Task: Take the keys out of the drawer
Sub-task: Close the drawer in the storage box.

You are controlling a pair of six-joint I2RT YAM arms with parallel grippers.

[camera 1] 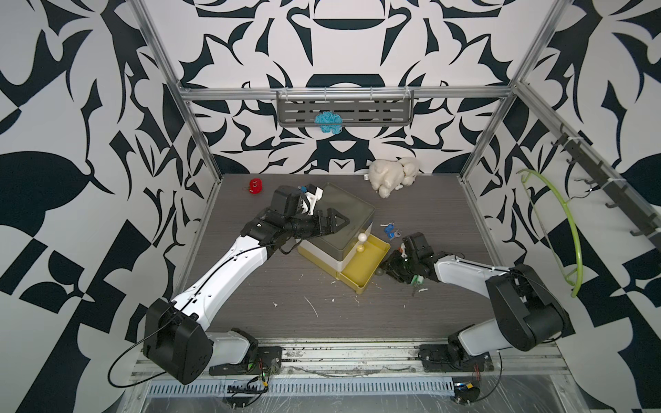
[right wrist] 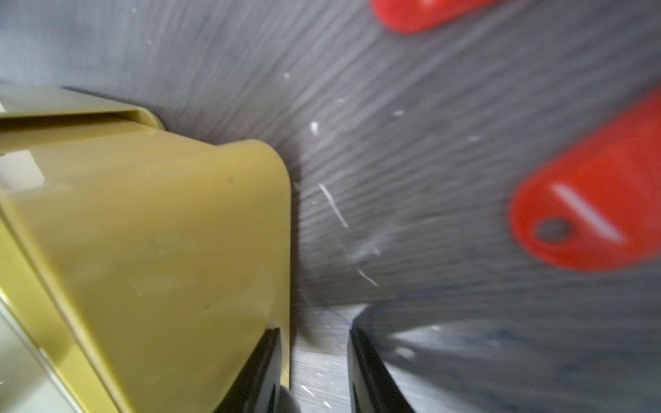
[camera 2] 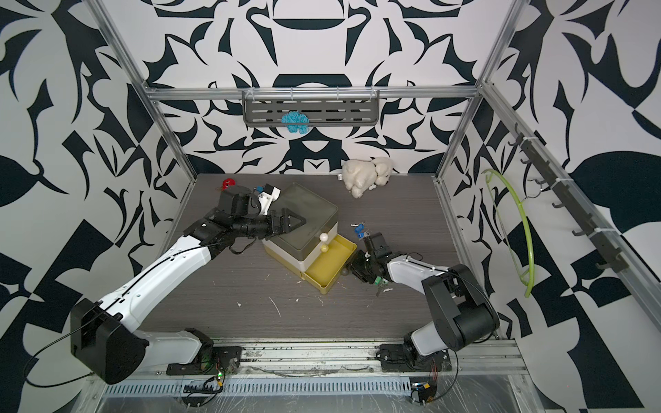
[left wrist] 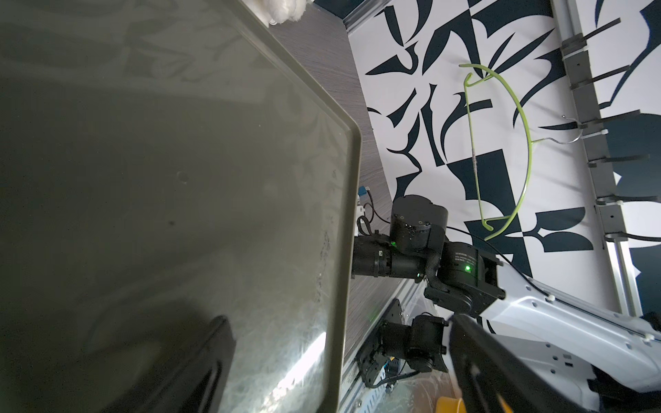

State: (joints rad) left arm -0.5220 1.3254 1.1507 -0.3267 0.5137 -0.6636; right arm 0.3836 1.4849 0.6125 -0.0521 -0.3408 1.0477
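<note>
At the bottom of the right wrist view, the right tool (right wrist: 314,334) has its jaws a little apart. One finger sits against the corner of the yellow drawer (right wrist: 161,232) and the other over bare tabletop (right wrist: 411,125). It pinches nothing there.

Two red key tags (right wrist: 583,211), blurred, lie on the tabletop at the right of that frame, outside the drawer. Their long axes slant up to the right.

In a top view, green-tagged keys (camera 1: 415,281) lie beneath the right forearm. Blue-tagged keys (camera 1: 390,229) lie farther up, right of the drawer unit (camera 1: 352,203). The drawer's visible floor looks bare. The right arm is nearer to all the keys. The left tool (camera 1: 342,223) rests wide open on the unit's lid, holding nothing.
</note>
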